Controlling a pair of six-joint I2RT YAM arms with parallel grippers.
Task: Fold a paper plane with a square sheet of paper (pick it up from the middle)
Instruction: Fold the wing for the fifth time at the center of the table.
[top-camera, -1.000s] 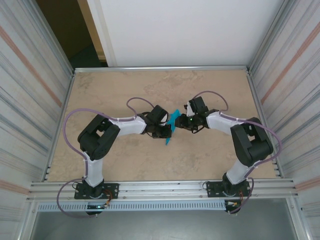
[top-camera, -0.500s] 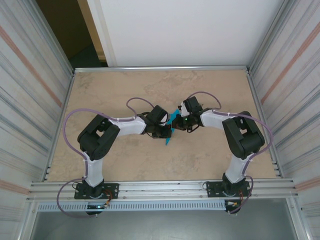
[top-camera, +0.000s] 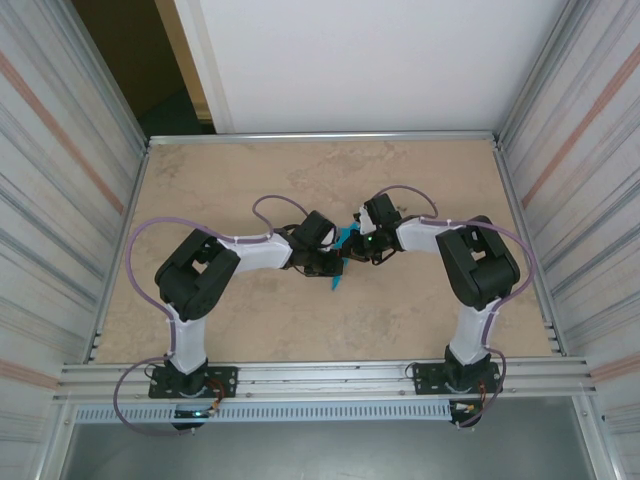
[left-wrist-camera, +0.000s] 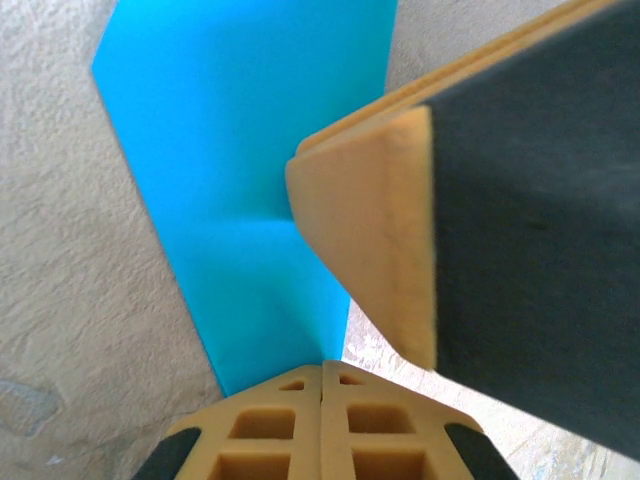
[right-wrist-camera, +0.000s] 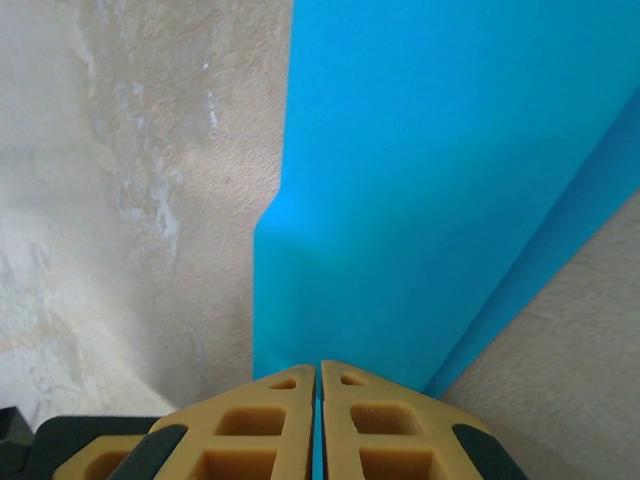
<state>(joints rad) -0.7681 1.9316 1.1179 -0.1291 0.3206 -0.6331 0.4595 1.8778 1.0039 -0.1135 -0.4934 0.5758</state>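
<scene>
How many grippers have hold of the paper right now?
2. The left gripper is shut on the paper from the left; the right gripper is shut on it from the right.

Paper plane (top-camera: 345, 239) largely covered from above, creases too small to be told, far end cropped in wrist views

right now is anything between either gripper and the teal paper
Nothing visible stands between them. The left gripper and the right gripper are each shut on the teal paper, pinching it directly between their fingers.
</scene>
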